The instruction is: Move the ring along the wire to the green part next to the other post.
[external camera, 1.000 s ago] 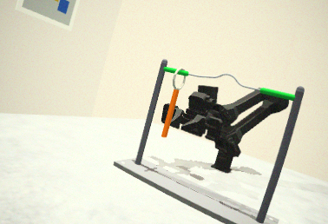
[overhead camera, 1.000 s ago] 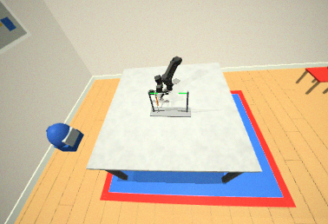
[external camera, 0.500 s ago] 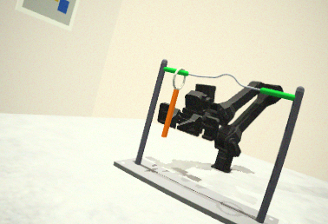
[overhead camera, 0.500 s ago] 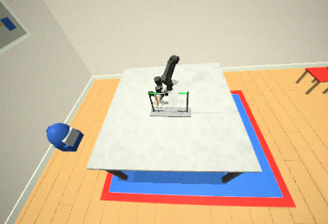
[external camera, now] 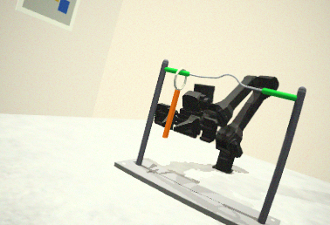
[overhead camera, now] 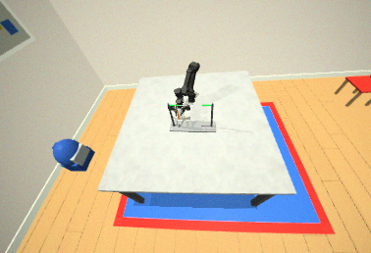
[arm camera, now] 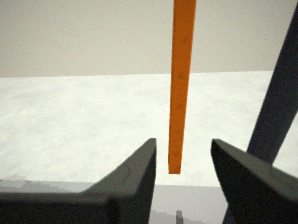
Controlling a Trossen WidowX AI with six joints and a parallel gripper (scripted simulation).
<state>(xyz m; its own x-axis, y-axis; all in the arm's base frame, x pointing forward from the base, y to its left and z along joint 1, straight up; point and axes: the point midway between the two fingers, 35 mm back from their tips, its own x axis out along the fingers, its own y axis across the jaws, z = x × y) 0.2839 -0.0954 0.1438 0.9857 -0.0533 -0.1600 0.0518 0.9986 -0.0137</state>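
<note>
The ring hangs on the left green part of the wire, beside the left post in the exterior view. Its orange handle hangs down, slightly tilted. The grey wire runs to the other green part. My gripper is open, fingers partly apart, below wire height. The handle's lower end shows between the fingertips in the wrist view and appears just ahead of them. No contact with the handle can be made out.
The near post stands close to the right finger in the wrist view. The far post stands at the other end of the base plate. The arm reaches in from behind the stand, on the table.
</note>
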